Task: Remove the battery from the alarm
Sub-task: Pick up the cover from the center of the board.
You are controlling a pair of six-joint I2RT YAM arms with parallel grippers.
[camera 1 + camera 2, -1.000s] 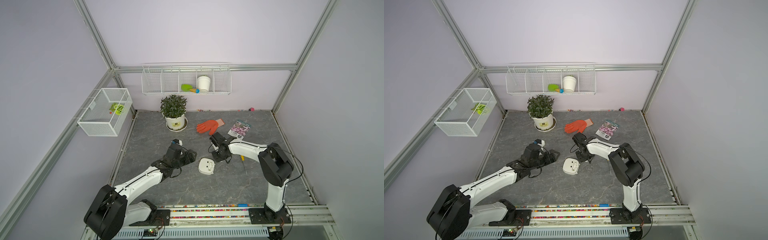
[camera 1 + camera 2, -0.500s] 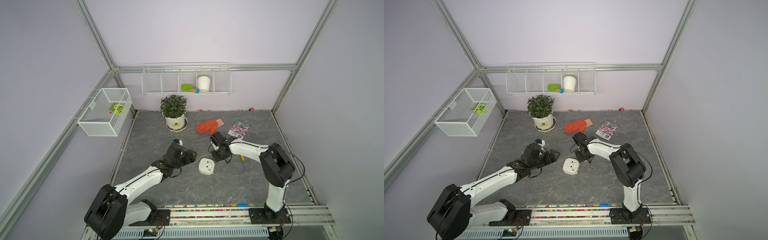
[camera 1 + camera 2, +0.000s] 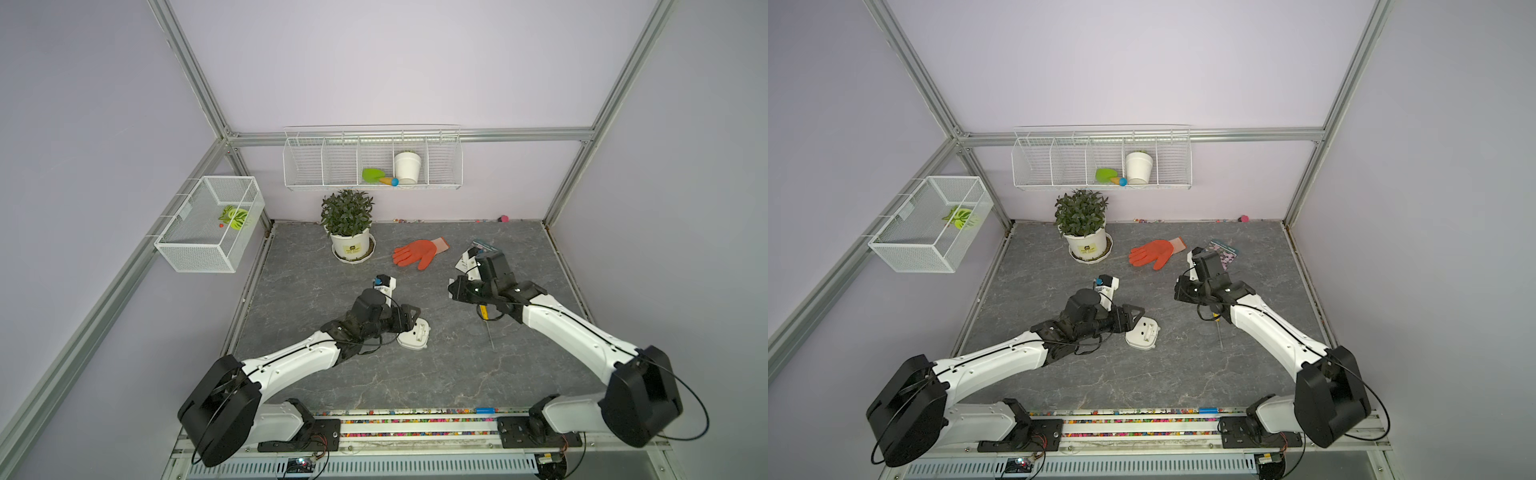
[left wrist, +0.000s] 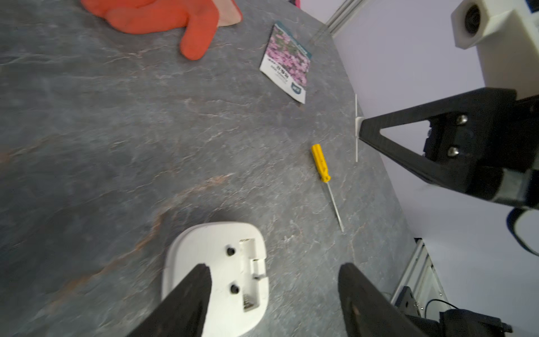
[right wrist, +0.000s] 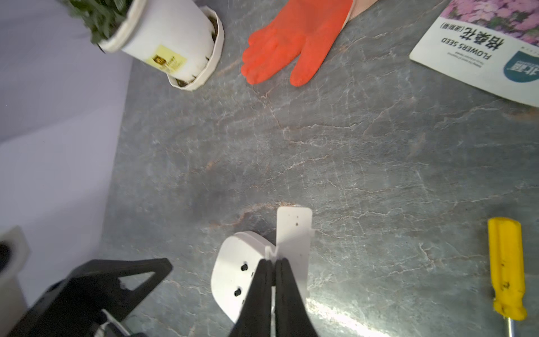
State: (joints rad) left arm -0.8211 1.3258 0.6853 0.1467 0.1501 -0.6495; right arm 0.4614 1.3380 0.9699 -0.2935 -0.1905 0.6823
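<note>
The alarm (image 3: 415,336) (image 3: 1142,334) lies face down on the grey table, its plain white back up. Its rectangular recess (image 4: 251,271) is uncovered and shows a spring; the battery is not visible in any view. My left gripper (image 4: 274,265) (image 3: 406,319) is open at the alarm's left edge, with one finger (image 4: 189,297) over the alarm's back (image 4: 215,262) and the other over the table. My right gripper (image 5: 271,261) (image 3: 451,291) is raised to the right of the alarm (image 5: 233,268). It is shut on the tab of a small flat white cover piece (image 5: 294,230).
A yellow screwdriver (image 3: 482,311) (image 4: 320,163) lies under the right arm. Further back are an orange glove (image 3: 417,252), a seed packet (image 4: 285,64) and a potted plant (image 3: 351,245). A wire shelf (image 3: 372,183) hangs on the back wall, a wire basket (image 3: 195,257) on the left wall.
The right arm has risen from beside the alarm with the white cover piece in its shut jaws. The left gripper has slid right, up to the alarm. The alarm has stayed put.
</note>
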